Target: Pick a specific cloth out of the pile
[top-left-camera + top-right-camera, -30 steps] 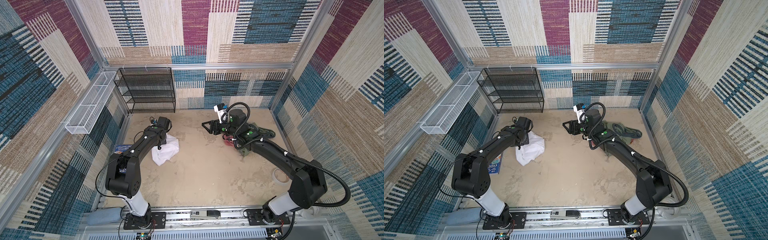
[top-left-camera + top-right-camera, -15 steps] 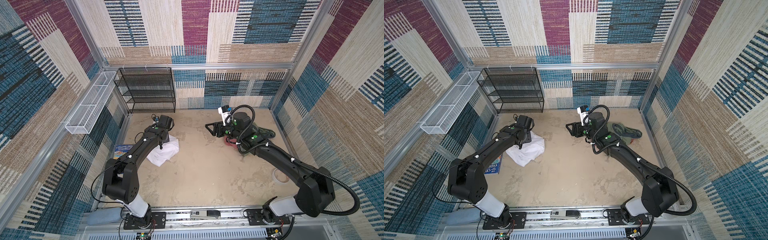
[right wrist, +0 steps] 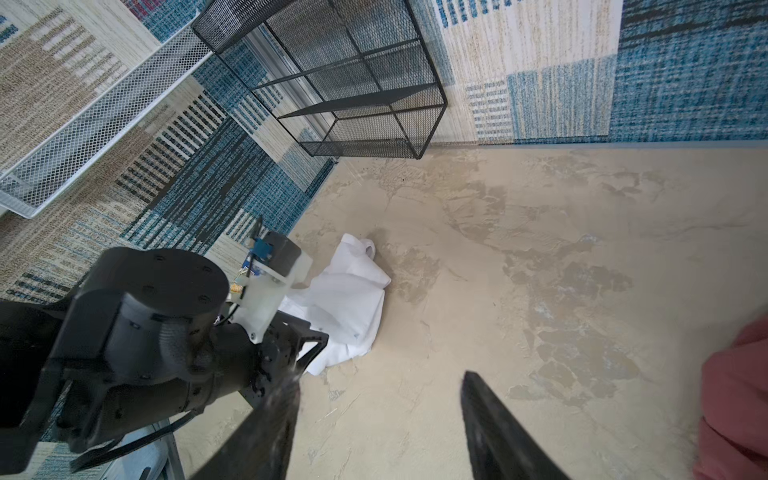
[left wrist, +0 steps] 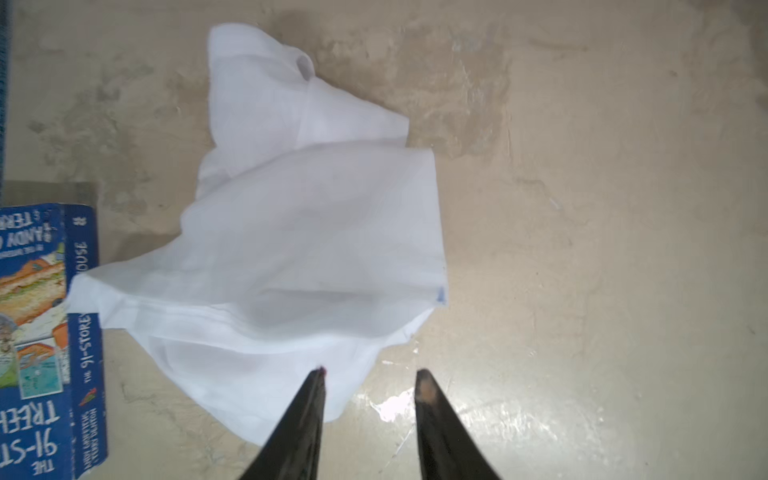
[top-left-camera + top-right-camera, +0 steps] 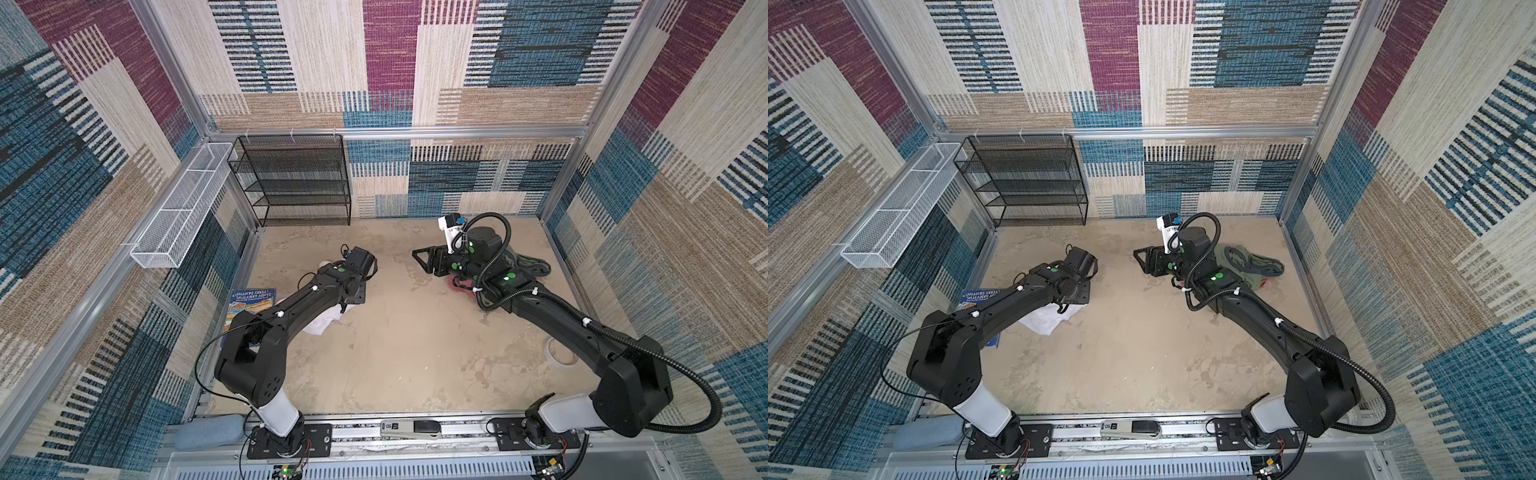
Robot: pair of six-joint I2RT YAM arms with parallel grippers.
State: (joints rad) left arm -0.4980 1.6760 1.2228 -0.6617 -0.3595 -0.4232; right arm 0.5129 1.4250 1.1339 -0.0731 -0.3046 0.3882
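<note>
Plainly, the cloth was a white, unprinted garment, crumpled on the mottled beige floor in soft overlapping folds, with a small bluish mark at one hem corner. It lay on the left side of the floor, partly under the left arm in both top views, and one corner reached over the edge of a blue book beside it.

The left gripper hung just above the cloth's near edge with its jaws apart and nothing between them. In the left wrist view one finger overlapped the fabric and its mate stood over bare floor.

The right gripper pointed toward the middle with its jaws wide apart and empty. A broad stretch of bare floor separated the two grippers and ran forward to the front rail.

The pile, olive and blue-grey with a red-pink piece showing at the edge of the right wrist view, sat well apart from the cloth, near the right wall behind the right arm.

A black mesh rack stood against the back wall near the left corner. A white wire basket hung on the left wall. The cloth lay outside both.
</note>
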